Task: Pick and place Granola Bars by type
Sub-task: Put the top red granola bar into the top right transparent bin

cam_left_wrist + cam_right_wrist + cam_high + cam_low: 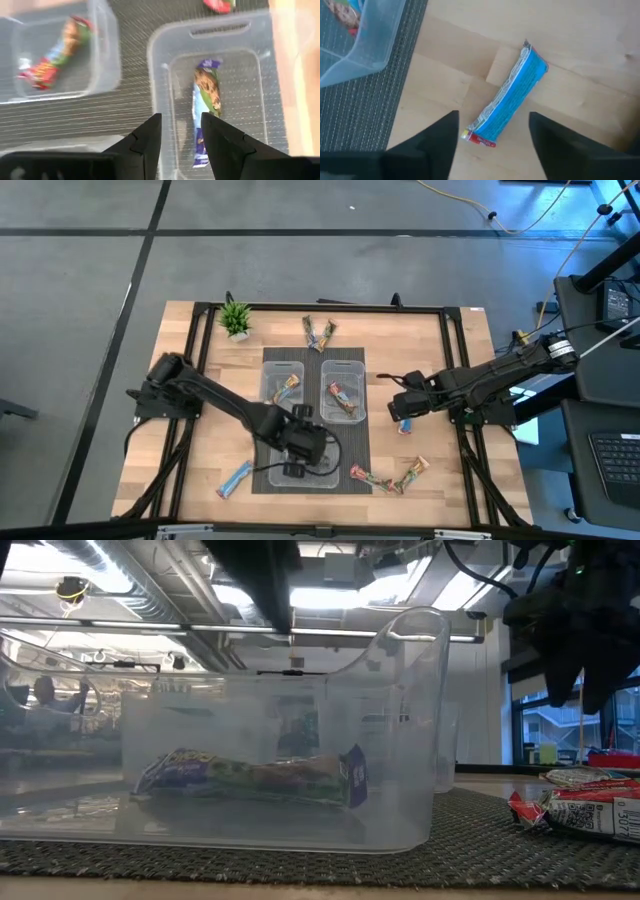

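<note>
A granola bar (206, 105) in a blue, green and brown wrapper lies flat on the floor of a clear bin (260, 60) at the mat's near end. My left gripper (181, 120) hangs open above it and touches nothing. In the high view it (300, 448) is over that bin. The low view shows the same bar (250, 780) inside the bin. My right gripper (493, 117) stands wide open, pointing down over a blue granola bar (507, 100) that lies flat on the wood. In the high view this gripper (403, 408) is right of the mat.
Two more clear bins (283, 385) (343, 398) on the dark mat (355, 450) each hold a bar. Loose bars lie at the far edge (318, 332), near left (235, 478) and near right (372, 477) (412, 473). A small plant (236, 320) stands far left.
</note>
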Robot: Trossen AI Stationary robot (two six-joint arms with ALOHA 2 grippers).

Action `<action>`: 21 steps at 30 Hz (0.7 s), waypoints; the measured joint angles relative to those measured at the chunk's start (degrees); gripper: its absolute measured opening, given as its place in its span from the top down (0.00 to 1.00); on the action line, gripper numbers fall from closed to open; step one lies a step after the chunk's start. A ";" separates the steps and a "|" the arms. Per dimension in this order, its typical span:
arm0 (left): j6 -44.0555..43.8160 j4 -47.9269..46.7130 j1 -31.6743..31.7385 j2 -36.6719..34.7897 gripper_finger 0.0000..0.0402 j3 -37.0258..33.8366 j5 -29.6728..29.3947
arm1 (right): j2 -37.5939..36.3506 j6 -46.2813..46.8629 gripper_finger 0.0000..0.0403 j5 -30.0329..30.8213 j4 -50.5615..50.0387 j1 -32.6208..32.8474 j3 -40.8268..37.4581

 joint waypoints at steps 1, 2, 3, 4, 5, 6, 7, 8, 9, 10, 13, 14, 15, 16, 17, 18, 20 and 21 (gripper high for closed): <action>-0.08 -0.08 0.00 -0.98 0.67 0.00 -0.74 | 0.00 -0.11 0.35 0.11 0.05 0.00 0.00; -0.10 -0.39 -0.06 -1.86 0.67 0.00 -1.66 | 0.00 -0.17 0.33 0.12 0.20 0.01 0.00; -0.11 -0.83 -0.23 -2.73 0.67 0.00 -2.58 | 0.01 -0.10 0.31 0.14 0.32 0.17 0.00; -0.18 -1.05 -0.35 -3.53 0.67 0.00 -3.58 | 0.23 0.33 0.30 0.39 0.28 0.36 0.00; -0.56 -1.09 -0.39 -4.09 0.67 0.00 -4.67 | 0.61 1.56 0.29 1.00 0.10 0.44 0.00; -1.07 -1.04 -0.43 -4.55 0.67 0.02 -5.62 | 1.16 2.96 0.29 1.75 -0.42 0.48 0.00; -1.65 -1.12 -0.59 -4.83 0.67 0.02 -6.39 | 1.81 4.39 0.29 1.84 -0.71 0.46 -0.14; -2.26 -1.12 -0.78 -5.06 0.67 0.02 -6.84 | 2.47 5.64 0.29 1.75 -0.51 0.44 -0.60; -2.65 -1.12 -0.79 -5.21 0.67 0.02 -7.01 | 3.25 6.29 0.28 1.46 -0.37 0.42 -1.18; -2.88 -1.14 -0.93 -5.33 0.67 0.02 -7.21 | 4.03 7.12 0.28 0.98 -0.12 0.42 -2.00; -2.93 -1.40 -1.48 -5.38 0.68 0.02 -7.28 | 6.02 8.51 0.28 -0.05 1.94 0.46 -4.64; -2.93 -1.47 -1.74 -5.38 0.68 0.02 -7.27 | 6.58 8.63 0.28 -0.31 3.28 0.46 -5.42; -2.93 -1.45 -1.92 -5.38 0.68 0.02 -7.27 | 7.06 8.67 0.28 -0.33 4.66 0.46 -6.13; -2.93 -1.45 -2.14 -5.38 0.68 0.02 -7.26 | 7.46 8.67 0.28 -0.33 6.39 0.46 -6.85; -2.93 -1.48 -2.36 -5.38 0.68 0.02 -7.26 | 7.68 8.69 0.29 -0.33 8.53 0.46 -7.67; -2.93 -1.54 -2.52 -5.38 0.68 0.02 -7.24 | 7.88 8.67 0.29 -0.34 10.46 0.45 -8.43; -2.93 -1.76 -2.91 -5.38 0.68 0.02 -7.26 | 8.16 8.67 0.32 -0.35 13.46 0.44 -9.75; -2.95 -2.30 -3.08 -5.38 0.68 0.02 -7.28 | 8.34 8.66 0.33 -0.38 14.44 0.44 -10.32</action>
